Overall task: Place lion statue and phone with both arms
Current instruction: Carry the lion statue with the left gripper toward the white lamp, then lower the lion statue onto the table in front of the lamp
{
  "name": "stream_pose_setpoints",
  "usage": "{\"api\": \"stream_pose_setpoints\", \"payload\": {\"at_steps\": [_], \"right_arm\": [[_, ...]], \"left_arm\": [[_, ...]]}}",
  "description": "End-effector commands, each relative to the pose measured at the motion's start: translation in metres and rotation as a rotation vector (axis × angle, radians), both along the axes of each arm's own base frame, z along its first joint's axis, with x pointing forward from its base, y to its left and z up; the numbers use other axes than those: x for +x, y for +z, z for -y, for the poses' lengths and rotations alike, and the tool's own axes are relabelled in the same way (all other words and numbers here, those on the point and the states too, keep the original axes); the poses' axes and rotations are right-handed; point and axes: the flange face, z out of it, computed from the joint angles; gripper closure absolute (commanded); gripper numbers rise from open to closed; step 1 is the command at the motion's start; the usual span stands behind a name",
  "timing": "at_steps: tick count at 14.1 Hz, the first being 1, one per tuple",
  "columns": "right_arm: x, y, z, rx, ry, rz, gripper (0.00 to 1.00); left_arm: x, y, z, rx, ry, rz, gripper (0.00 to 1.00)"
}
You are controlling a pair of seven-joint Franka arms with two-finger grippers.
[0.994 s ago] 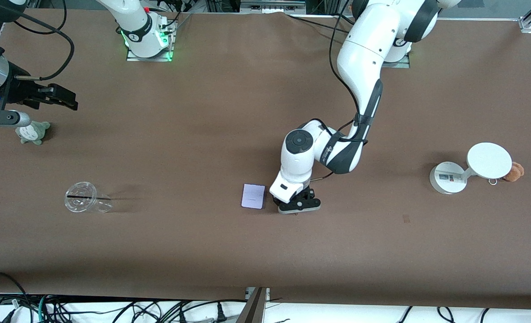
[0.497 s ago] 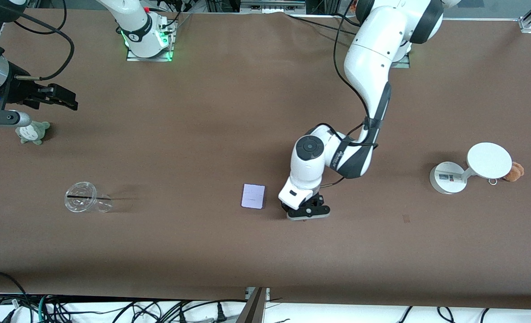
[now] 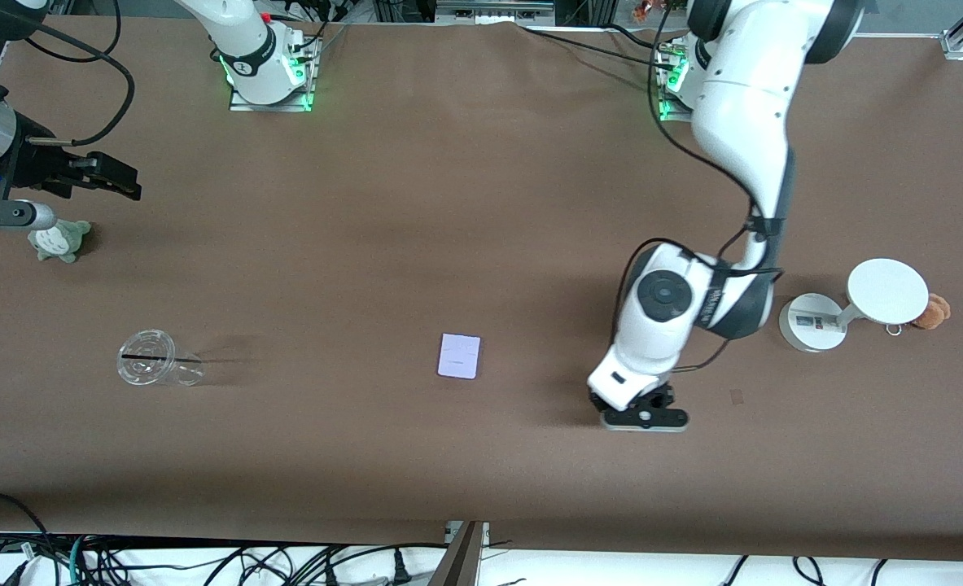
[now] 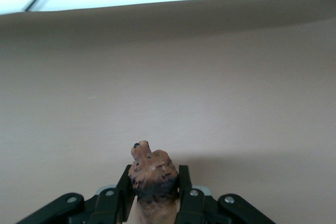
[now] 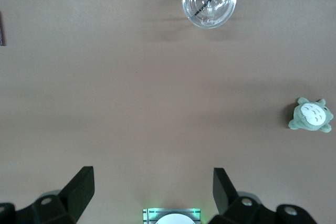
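**Left arm carries the lion away from the phone**

Since a second ago the left gripper (image 3: 642, 417) has swung from just beside the phone (image 3: 459, 356) toward the left arm's end of the table, and now sits low over bare brown table (image 3: 416, 203), well apart from the phone and short of the white stand (image 3: 812, 322). The phone itself has not shifted: one pale lavender slab, lying flat near the middle of the table, untouched by either arm.

The left wrist view shows the one lion statue (image 4: 152, 174) pinched between the black fingers (image 4: 185, 192) of the left gripper (image 4: 154, 203), its orange-brown body rising above the fingertips with the darker part down in the clamp. From the front camera the statue is hidden under the hand.

The right gripper (image 3: 115, 178) waits over the right arm's end of the table, above and just beside the single grey-green plush toy (image 3: 59, 239). Its two fingers (image 5: 79, 184) stand wide apart with nothing between them, as the right wrist view shows.

Other things, one of each: a clear plastic cup (image 3: 154, 363) standing upright with a dark straw across its mouth, nearer the front camera than the plush toy; the white stand with its round disc; and a brown plush bear (image 3: 934, 312) touching that disc's edge, mostly hidden by it.
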Motion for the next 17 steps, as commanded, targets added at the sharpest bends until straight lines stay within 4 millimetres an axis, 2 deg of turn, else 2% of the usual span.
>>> {"api": "stream_pose_setpoints", "payload": {"at_steps": [1, 2, 4, 6, 9, 12, 15, 17], "right_arm": [[0.002, 0.005, 0.001, 0.019, -0.002, 0.001, 0.0], [0.002, 0.005, 0.001, 0.019, -0.002, 0.001, 0.0], [0.002, 0.005, 0.001, 0.019, -0.004, 0.001, 0.0], [0.002, 0.005, 0.001, 0.019, -0.002, 0.001, 0.0], [0.002, 0.005, 0.001, 0.019, -0.004, 0.001, 0.0], [0.002, 0.005, 0.001, 0.019, -0.002, 0.002, 0.0], [0.002, 0.005, 0.002, 0.019, -0.004, 0.002, 0.0], [0.002, 0.005, 0.001, 0.019, -0.004, 0.001, 0.0]], "left_arm": [[-0.039, 0.035, -0.054, 0.031, -0.077, -0.06, 1.0], [-0.042, 0.043, -0.081, 0.047, -0.111, -0.067, 1.0], [-0.049, 0.054, -0.12, 0.062, -0.14, -0.079, 1.0], [-0.058, 0.053, -0.138, 0.064, -0.135, -0.095, 1.0], [-0.059, 0.026, -0.149, 0.056, -0.138, -0.032, 1.0], [-0.057, 0.008, -0.161, 0.057, -0.123, -0.035, 1.0], [-0.053, -0.026, -0.162, 0.064, -0.133, -0.033, 1.0], [-0.052, -0.037, -0.169, 0.062, -0.129, -0.02, 1.0]]}}
